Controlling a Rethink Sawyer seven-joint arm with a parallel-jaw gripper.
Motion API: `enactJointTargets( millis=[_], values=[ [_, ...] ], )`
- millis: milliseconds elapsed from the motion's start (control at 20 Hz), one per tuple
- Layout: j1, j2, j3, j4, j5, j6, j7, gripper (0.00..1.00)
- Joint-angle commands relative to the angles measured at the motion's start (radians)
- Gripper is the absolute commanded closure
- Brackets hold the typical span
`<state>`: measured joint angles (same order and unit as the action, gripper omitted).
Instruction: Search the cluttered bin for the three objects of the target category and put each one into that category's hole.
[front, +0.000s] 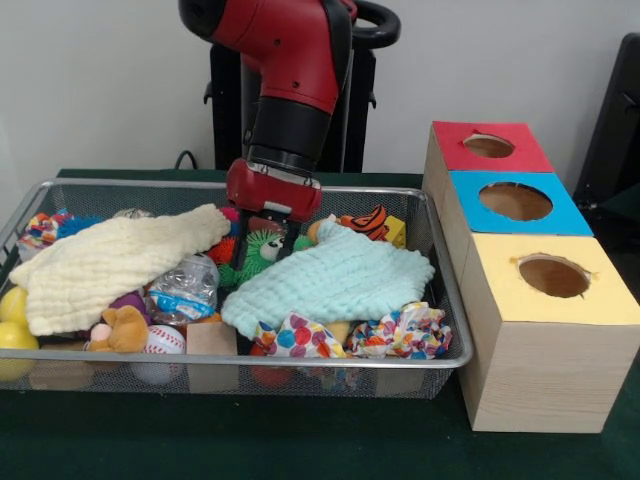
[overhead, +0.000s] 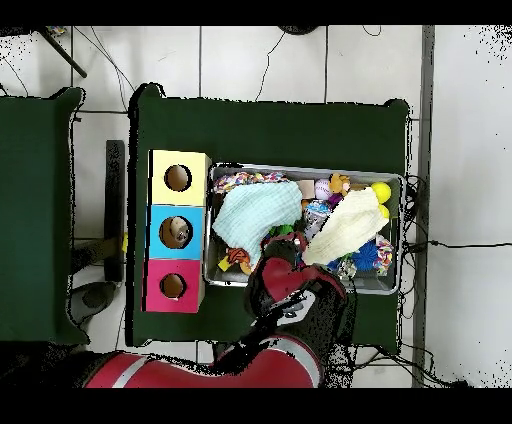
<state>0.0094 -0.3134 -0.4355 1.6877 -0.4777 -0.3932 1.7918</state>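
Three holes, one in each coloured box top: the red box (front: 490, 146), the blue box (front: 517, 202) and the yellow box (front: 555, 277), set in a row just outside the wire bin (front: 440, 362), off to the side of the claw (front: 268, 243) and well apart from it. In the overhead view something brownish sits inside the blue hole, too small to name.

Two cloths lie over the clutter. The pale yellow cloth (front: 110, 262) spreads away on one side of the claw, the mint cloth (front: 335, 280) on the other, and the claw comes down into the gap between them, right over a green spiky toy (front: 262, 250). Its tips are sunk among the toys, but it is spread wide; I cannot tell whether it has anything.

Two yellow balls (front: 12, 320) rest at the bin's end beyond the yellow cloth, the lower one cut by the wire rim. One baseball (front: 165, 341) lies at the front wall beside one tan plush animal (front: 125, 329) and one wooden block (front: 211, 338). One striped orange toy (front: 366, 221) pokes out behind the mint cloth. Two bright printed bundles (front: 400, 333) lie at its front edge. Much of the bin's contents stays buried under the cloths.
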Motion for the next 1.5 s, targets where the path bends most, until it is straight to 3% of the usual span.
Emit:
enactJointTargets(
  millis=[50,550,900,1500],
  values=[
    [-0.036,0.005,0.171,-0.137,-0.137,0.123,0.012,0.00],
    [-0.073,0.034,0.171,-0.156,-0.179,0.085,0.059,0.00],
    [-0.141,-0.033,0.180,-0.160,-0.182,0.207,0.049,0.00],
    [-0.066,0.033,0.060,-0.193,-0.072,0.137,0.076,0.00]
  ],
)
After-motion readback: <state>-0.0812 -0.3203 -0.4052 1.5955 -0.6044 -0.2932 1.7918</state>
